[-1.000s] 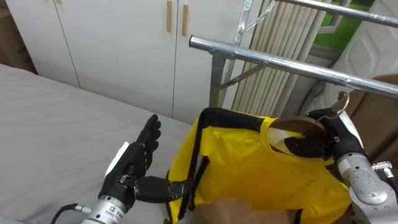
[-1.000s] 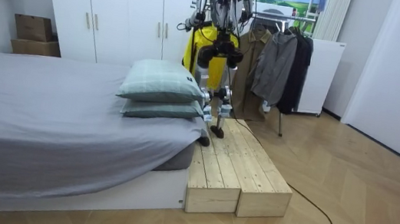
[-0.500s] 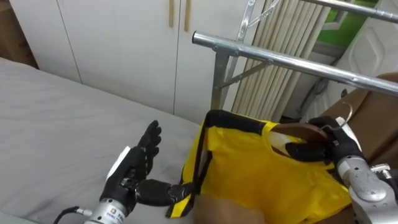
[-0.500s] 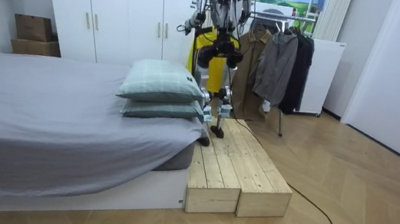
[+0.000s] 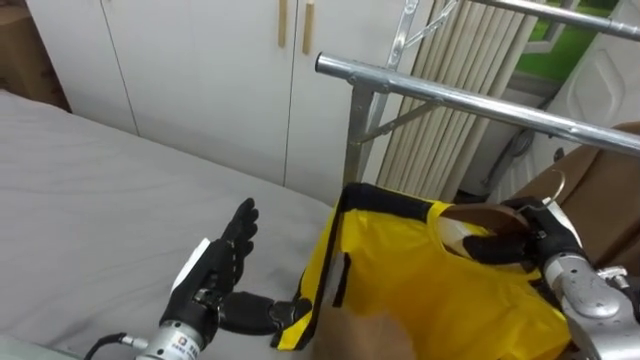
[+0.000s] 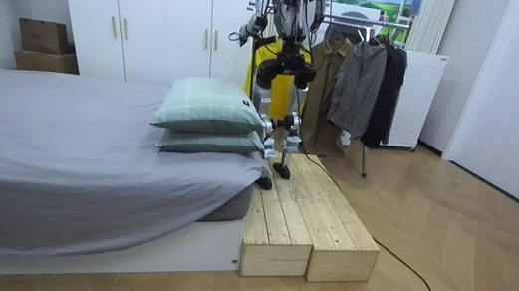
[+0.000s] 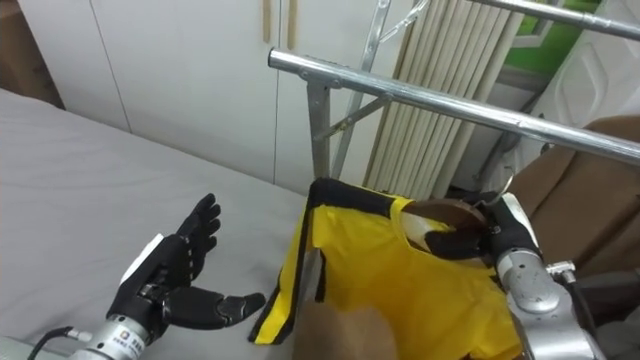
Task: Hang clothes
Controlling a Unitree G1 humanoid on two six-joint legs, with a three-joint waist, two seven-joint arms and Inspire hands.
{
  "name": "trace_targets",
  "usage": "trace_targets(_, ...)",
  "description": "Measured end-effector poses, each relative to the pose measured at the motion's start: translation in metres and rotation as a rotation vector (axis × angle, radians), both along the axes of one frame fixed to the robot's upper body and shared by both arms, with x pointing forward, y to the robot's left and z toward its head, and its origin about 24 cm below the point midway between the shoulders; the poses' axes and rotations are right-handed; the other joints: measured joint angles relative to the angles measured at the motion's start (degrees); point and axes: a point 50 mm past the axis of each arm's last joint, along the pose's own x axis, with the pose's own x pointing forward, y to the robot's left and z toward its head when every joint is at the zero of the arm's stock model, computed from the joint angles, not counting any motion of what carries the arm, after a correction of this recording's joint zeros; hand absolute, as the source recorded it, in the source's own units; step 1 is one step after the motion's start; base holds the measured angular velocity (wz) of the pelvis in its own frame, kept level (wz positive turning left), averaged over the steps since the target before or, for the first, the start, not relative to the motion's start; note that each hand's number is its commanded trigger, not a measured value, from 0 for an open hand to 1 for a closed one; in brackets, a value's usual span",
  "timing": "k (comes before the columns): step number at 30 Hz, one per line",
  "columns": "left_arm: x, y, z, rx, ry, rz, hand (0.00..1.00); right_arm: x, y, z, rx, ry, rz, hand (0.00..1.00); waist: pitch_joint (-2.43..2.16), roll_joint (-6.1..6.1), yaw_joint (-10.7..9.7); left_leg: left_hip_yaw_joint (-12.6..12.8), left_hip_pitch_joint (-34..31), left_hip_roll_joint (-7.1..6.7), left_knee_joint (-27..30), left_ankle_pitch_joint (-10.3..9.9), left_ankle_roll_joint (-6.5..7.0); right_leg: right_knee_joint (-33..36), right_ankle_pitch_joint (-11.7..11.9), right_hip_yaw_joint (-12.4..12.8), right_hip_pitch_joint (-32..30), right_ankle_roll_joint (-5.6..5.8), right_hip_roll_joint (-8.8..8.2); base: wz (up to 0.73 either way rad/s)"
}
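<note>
Standing on the wooden platform at the near-right side of the bed, the robot faces the metal clothes rail beside the white wardrobe.

Right hand: clenched around the wooden hanger, with the fingers curled over the hanger's top close to its hook. The hook sits below the rail and is not yet placed on it.

Yellow garment: carried on the hanger, with its neckline around the hanger's shoulders. It has black trim along the top and left edges. It hangs in front of the robot, just below and nearer than the rail, to the right of the rail's upright post.

Left hand: released, fingers straight and pointing up and away over the grey bed cover. The thumb extends to the right and meets the black-trimmed lower left edge of the garment.

A brown garment hangs on the rail at the far right. In the room view, two green pillows lie stacked on the bed next to the robot's legs.
</note>
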Motion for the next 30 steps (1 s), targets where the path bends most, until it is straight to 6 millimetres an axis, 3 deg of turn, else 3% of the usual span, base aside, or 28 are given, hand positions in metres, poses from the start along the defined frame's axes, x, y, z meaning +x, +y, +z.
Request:
trace_targets(10, -0.001, -0.002, -0.002, -0.005, 0.010, -0.006, 0.00, 0.018, 0.014, 0.055, -0.388, -0.283, -0.006, 1.00, -0.14, 0.08, -1.4, 0.1, -0.2, 0.19, 1.2, 0.0, 0.00, 1.0, 0.1, 0.0, 0.1, -0.16, 0.00, 0.00)
trace_targets(17, -0.002, -0.009, -0.003, -0.052, 0.019, -0.028, 0.00, 0.016, 0.016, 0.051, -0.453, -0.296, -0.006, 1.00, -0.14, 0.10, -1.3, 1.0, -0.2, 0.03, 1.2, 0.0, -0.01, 1.9, 0.1, 0.9, -0.7, -0.25, -0.01, -0.06)
trace_targets(22, -0.002, -0.006, -0.003, -0.053, 0.018, -0.026, 0.00, 0.015, 0.019, 0.054, -0.595, -0.313, 0.026, 1.00, -0.19, 0.17, -1.7, 1.5, -0.7, -0.06, 1.2, 0.0, -0.06, 2.7, 0.1, 1.5, -1.8, -0.24, 0.01, -0.08)
trace_targets(30, -0.001, -0.007, 0.000, -0.079, -0.010, -0.025, 0.00, 0.010, 0.025, 0.059, -0.702, -0.361, 0.061, 1.00, -0.21, 0.21, -3.4, 1.6, -1.1, 0.16, 1.4, 0.1, -0.10, 3.0, 0.1, 1.9, -2.4, -0.26, 0.34, -0.03)
